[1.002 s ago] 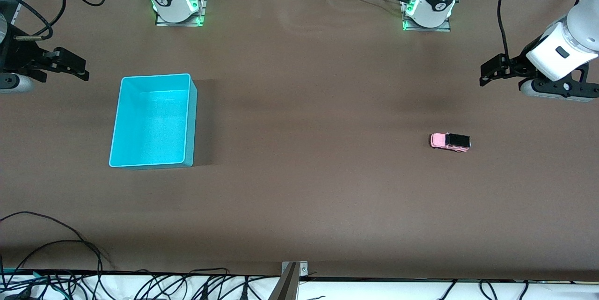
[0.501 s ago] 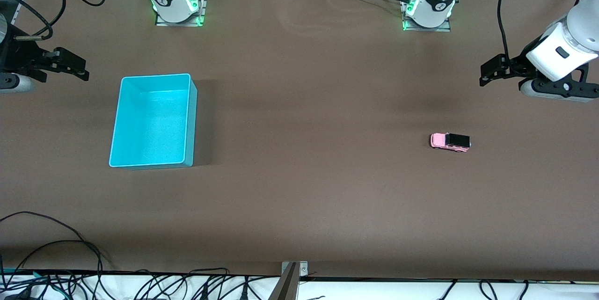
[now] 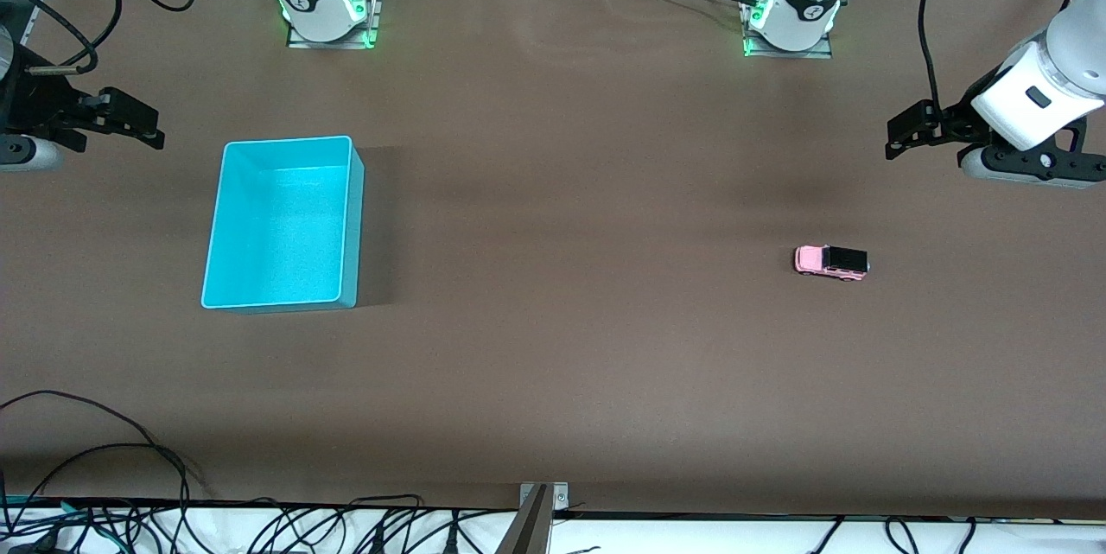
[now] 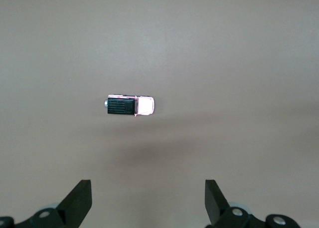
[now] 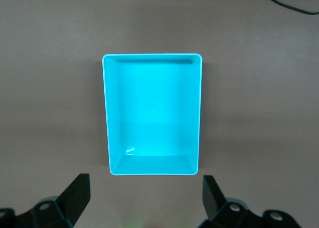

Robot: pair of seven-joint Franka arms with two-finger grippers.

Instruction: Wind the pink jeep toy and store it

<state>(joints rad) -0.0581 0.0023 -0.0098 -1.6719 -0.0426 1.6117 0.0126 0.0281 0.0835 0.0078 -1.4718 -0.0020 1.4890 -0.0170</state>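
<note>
Two grippers aloft, fingers spread, nothing held: left gripper [image 3: 899, 137] over worktop [image 3: 570, 191] at left arm's end, right gripper [image 3: 143, 126] at right arm's end. Pink jeep toy [image 3: 830, 261] on worktop toward left arm's end, well apart from turquoise bin [image 3: 283, 222]. No readable writing.

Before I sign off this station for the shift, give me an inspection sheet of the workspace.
Surface: brown table, flat.
Job's things: pink jeep toy on its wheels toward the left arm's end; turquoise bin empty, toward the right arm's end.
Clutter: nothing seen.
Grippers: left claw open, over the table's end, waiting; right claw open, beside the bin's end of the table.
Cables: black cables along the camera-side edge.
Surroundings: arm bases lit green.
</note>
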